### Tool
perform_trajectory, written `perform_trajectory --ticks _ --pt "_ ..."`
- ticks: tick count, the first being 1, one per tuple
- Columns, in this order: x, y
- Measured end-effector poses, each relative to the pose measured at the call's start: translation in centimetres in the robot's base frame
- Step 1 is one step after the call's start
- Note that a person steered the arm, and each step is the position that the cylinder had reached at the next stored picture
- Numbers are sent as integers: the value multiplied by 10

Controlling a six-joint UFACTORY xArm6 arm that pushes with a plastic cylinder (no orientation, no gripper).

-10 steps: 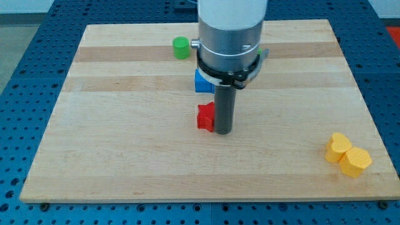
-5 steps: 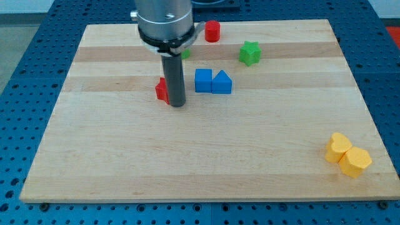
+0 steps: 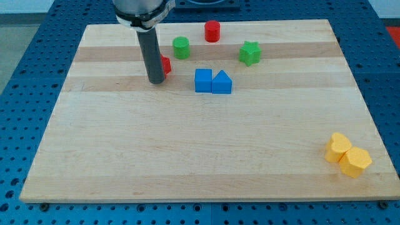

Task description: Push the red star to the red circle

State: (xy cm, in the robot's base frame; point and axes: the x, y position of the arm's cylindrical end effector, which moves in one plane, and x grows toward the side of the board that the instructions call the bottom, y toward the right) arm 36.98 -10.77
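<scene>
The red star (image 3: 165, 64) lies on the wooden board (image 3: 200, 150) at the upper left of centre, mostly hidden behind my rod. My tip (image 3: 155, 80) rests on the board just left of and below the star, touching or almost touching it. The red circle (image 3: 212, 30) stands near the view's top edge, to the right of and above the star. A green circle (image 3: 181, 47) sits between them, just up and right of the star.
A green star (image 3: 250, 53) lies right of the green circle. A blue cube (image 3: 203, 80) and a blue triangle (image 3: 222, 82) sit side by side at centre. Two yellow blocks (image 3: 347, 155) lie touching at the lower right.
My tip and the red star have moved up and to the left across the board; the star now lies on the right of the rod, below the green circle.
</scene>
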Motion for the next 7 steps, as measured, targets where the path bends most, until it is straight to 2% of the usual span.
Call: perform_trajectory --ticks 4,7 --pt "-52 -2" --pt "-83 -39"
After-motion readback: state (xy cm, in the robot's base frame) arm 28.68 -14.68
